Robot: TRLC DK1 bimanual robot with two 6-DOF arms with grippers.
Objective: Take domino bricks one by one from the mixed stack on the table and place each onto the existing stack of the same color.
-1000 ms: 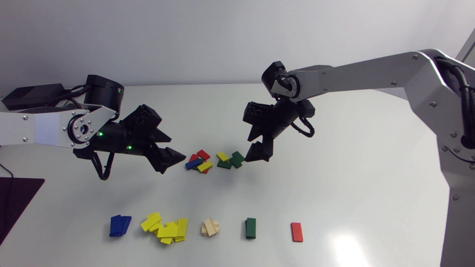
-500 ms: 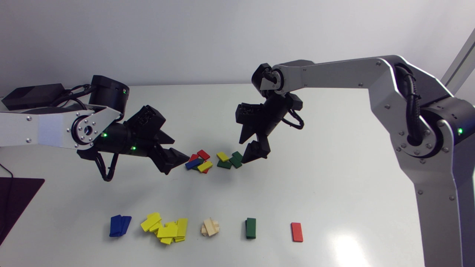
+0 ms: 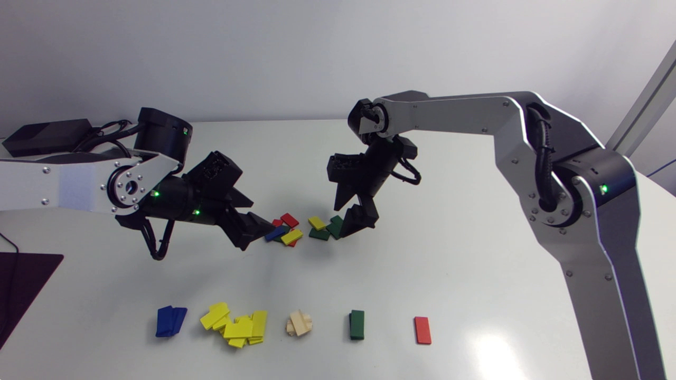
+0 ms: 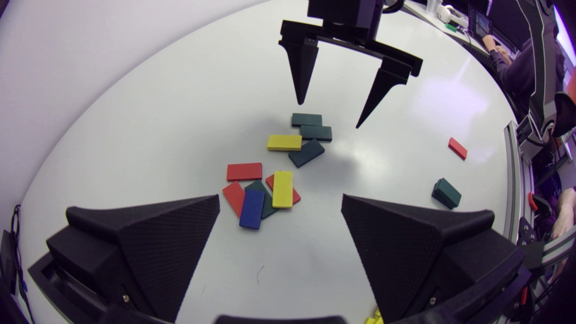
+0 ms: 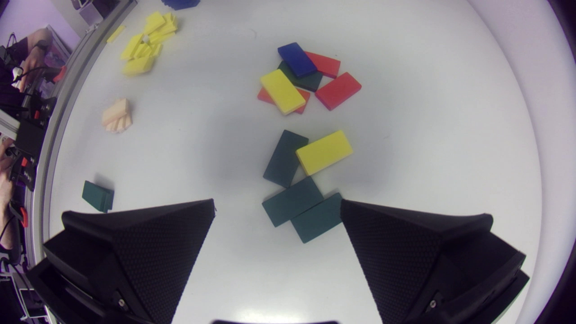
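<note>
Tabletop [image 3: 475, 264]: green bricks [image 5: 299, 207] below right gripper [image 5: 276, 203], fingers spread.

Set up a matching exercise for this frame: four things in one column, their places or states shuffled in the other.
Things
1. blue brick
2. wood stack
3. right gripper
4. lone red brick

Places or states
A. between the yellow stack and the green stack
B. open, over green bricks
C. at the row's end, beside the green stack
D. in the mixed pile, nearest the left gripper

Pairs: 1-D, 2-A, 3-B, 4-C
</note>
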